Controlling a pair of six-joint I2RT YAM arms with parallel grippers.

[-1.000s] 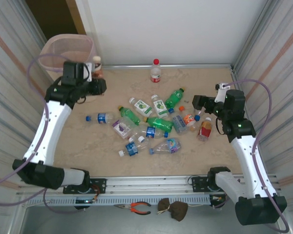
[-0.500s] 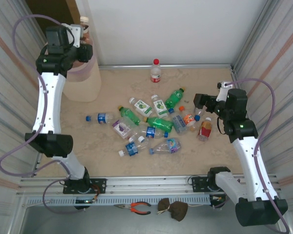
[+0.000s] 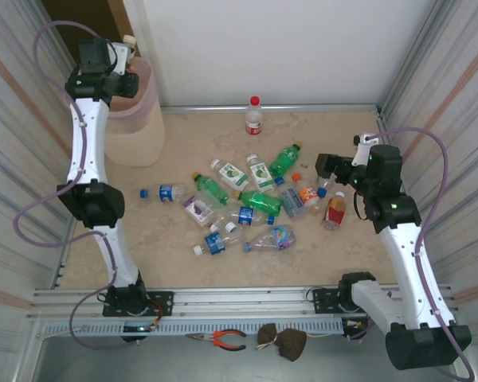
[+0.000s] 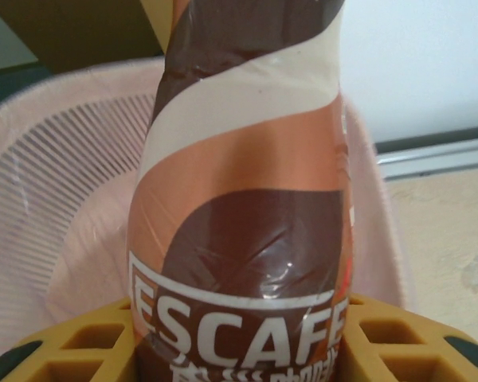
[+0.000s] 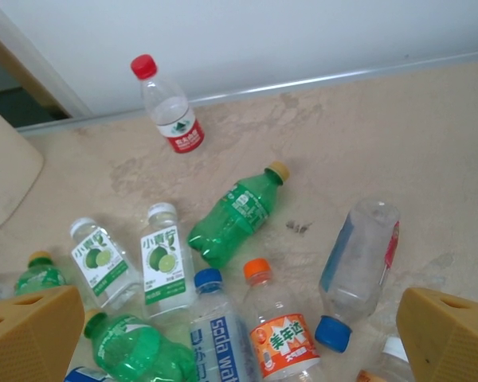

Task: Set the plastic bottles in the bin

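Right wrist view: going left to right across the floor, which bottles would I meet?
Left lime-label bottle → right lime-label bottle → green bottle with yellow cap → orange-cap bottle → clear bottle with blue cap

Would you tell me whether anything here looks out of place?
Pliers with red-orange handles lie on the near ledge beside a brown lump; neither is a bottle. One red-capped bottle stands upright by the back wall, while the other loose bottles lie down.

white bk wall (image 3: 287, 48) | corrug. side panels (image 3: 16, 199) | beige marbled floor (image 3: 159, 247)
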